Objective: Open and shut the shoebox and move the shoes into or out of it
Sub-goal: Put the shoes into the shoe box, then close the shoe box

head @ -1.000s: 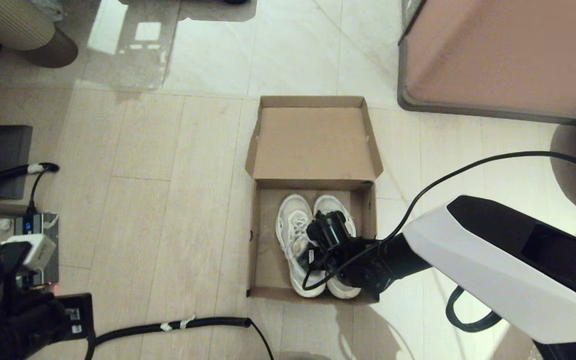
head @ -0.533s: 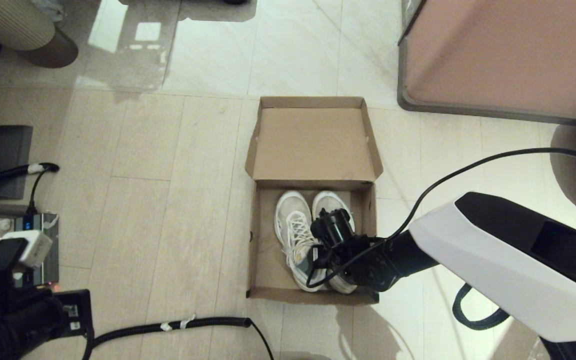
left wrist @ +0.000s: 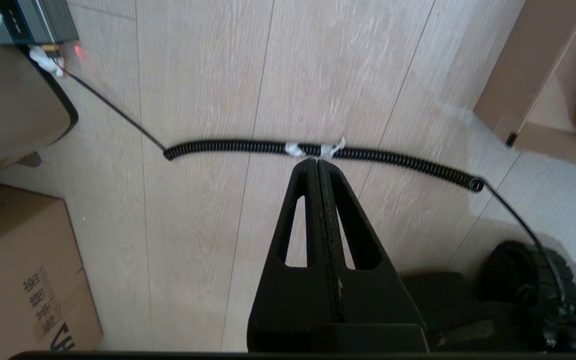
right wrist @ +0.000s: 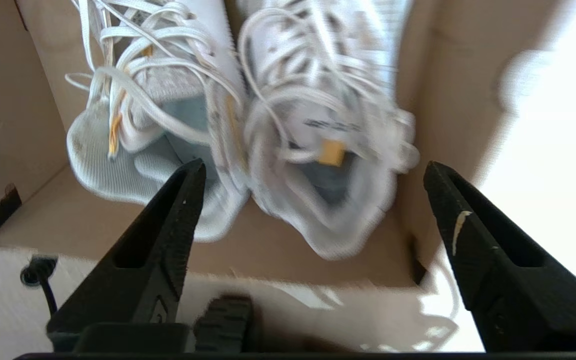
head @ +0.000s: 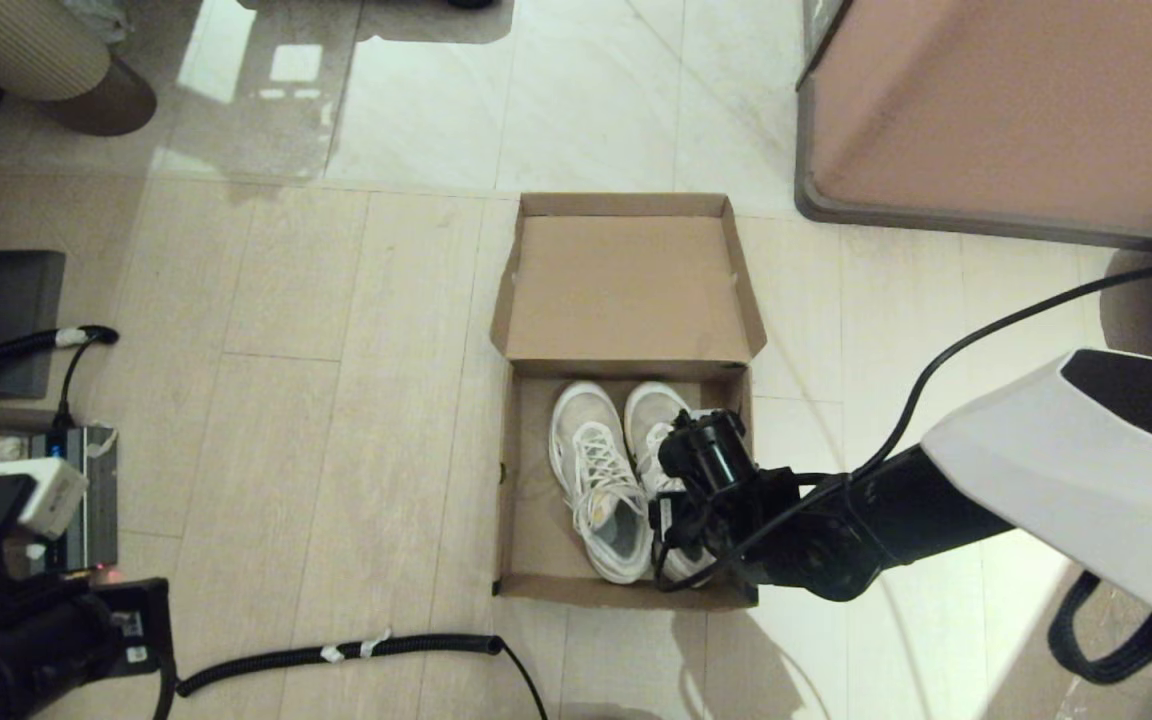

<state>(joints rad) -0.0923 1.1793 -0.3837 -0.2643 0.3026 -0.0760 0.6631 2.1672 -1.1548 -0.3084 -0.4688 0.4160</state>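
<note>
The pair of white lace-up sneakers (head: 621,480) lay inside the open brown cardboard shoebox (head: 626,290) on the floor. The right gripper (right wrist: 313,200) hung spread wide over their heels, gripping nothing; the left gripper (left wrist: 318,167) sat pressed together, parked. Loose laces might snag a finger.

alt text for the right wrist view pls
The open right gripper hovers above a pair of white lace-up shoes lying side by side in the brown cardboard shoebox, holding nothing.
</note>
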